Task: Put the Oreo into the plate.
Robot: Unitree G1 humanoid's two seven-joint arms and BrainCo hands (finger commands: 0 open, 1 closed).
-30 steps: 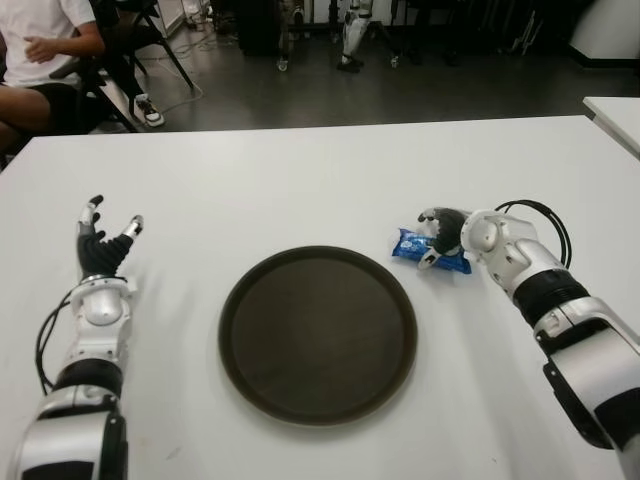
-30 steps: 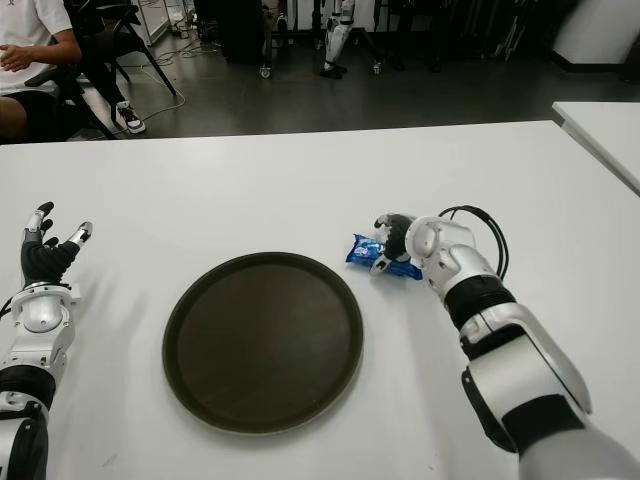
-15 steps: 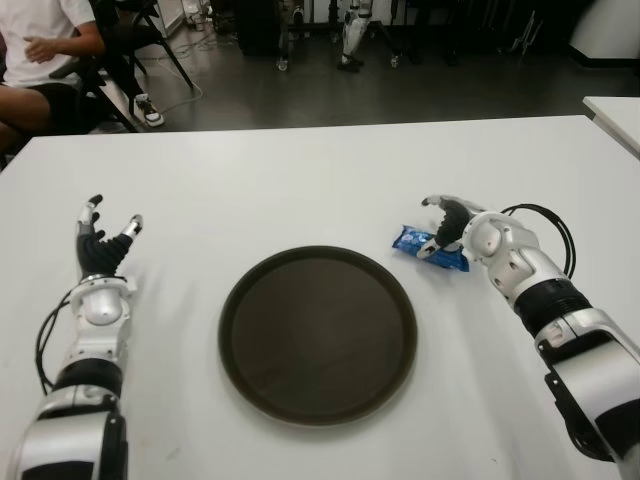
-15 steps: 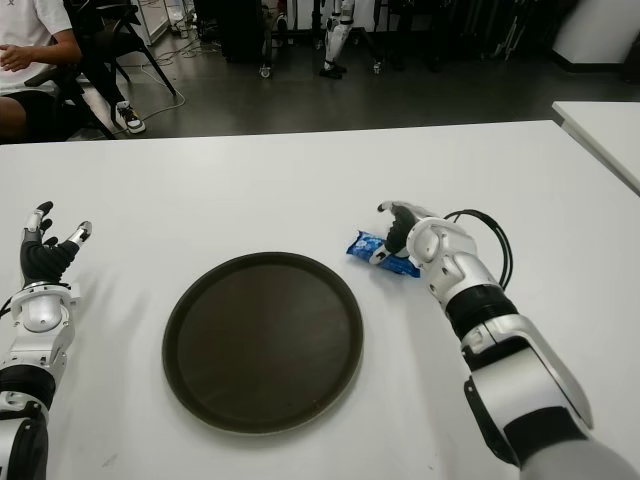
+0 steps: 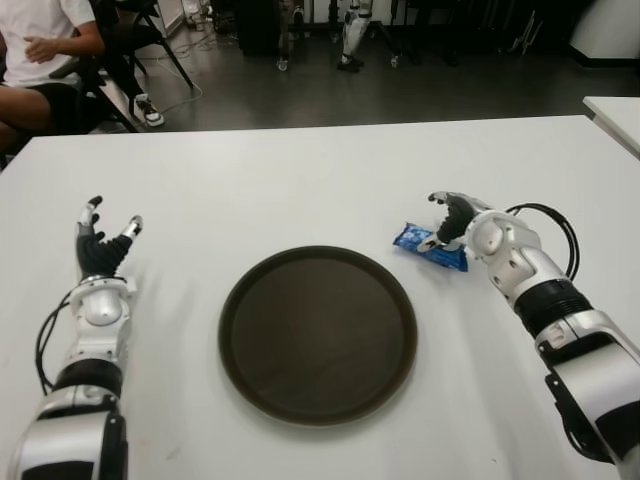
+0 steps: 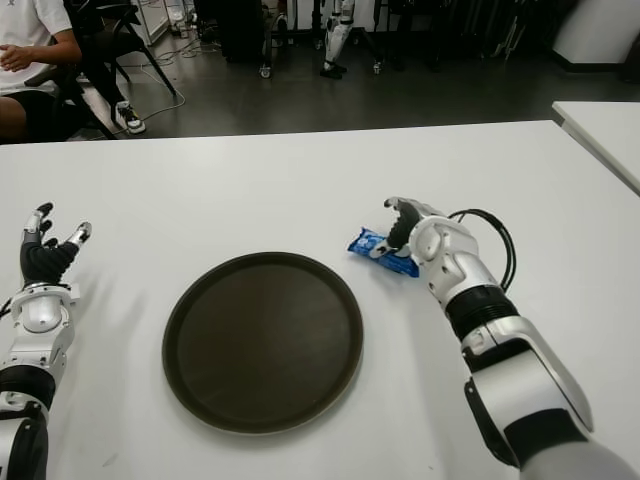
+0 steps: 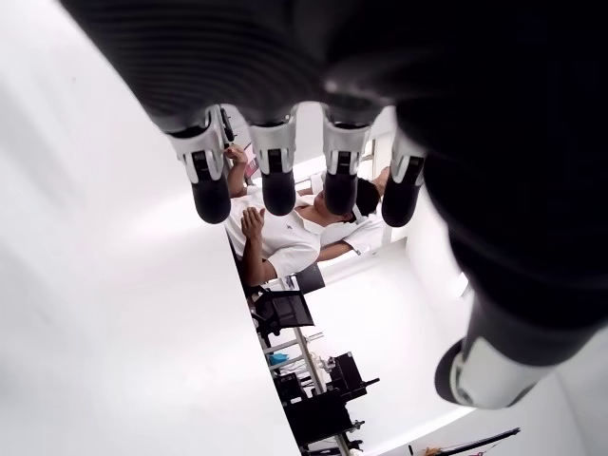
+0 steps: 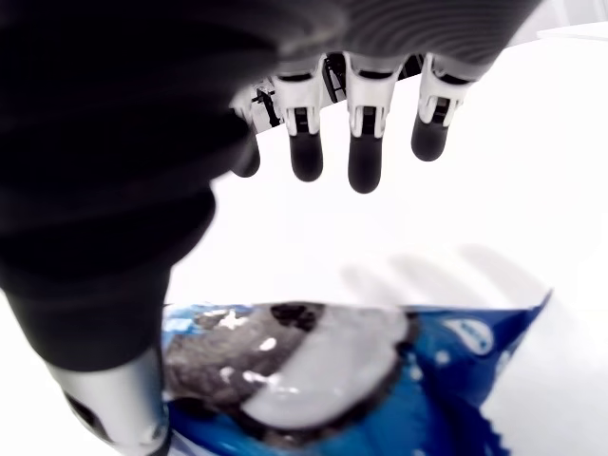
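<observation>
A blue Oreo pack (image 5: 430, 248) lies flat on the white table (image 5: 300, 180), just right of the round dark brown plate (image 5: 318, 335). My right hand (image 5: 447, 217) hovers over the pack's right end, open. In the right wrist view its fingers (image 8: 366, 152) stretch straight out above the table, the pack (image 8: 380, 380) sits under the palm, and the thumb (image 8: 114, 408) is beside the pack's edge. Nothing is in the plate. My left hand (image 5: 103, 243) shows at the table's left side, open with fingers pointing up, far from the plate.
A black cable (image 5: 553, 222) loops by my right wrist. A person (image 5: 40, 45) sits on a chair beyond the table's far left corner. Another white table (image 5: 615, 112) begins at the right edge.
My right hand's fingers have uncurled from the Oreo pack and lifted off it. The pack stays on the table, barely shifted. The left hand has not moved.
</observation>
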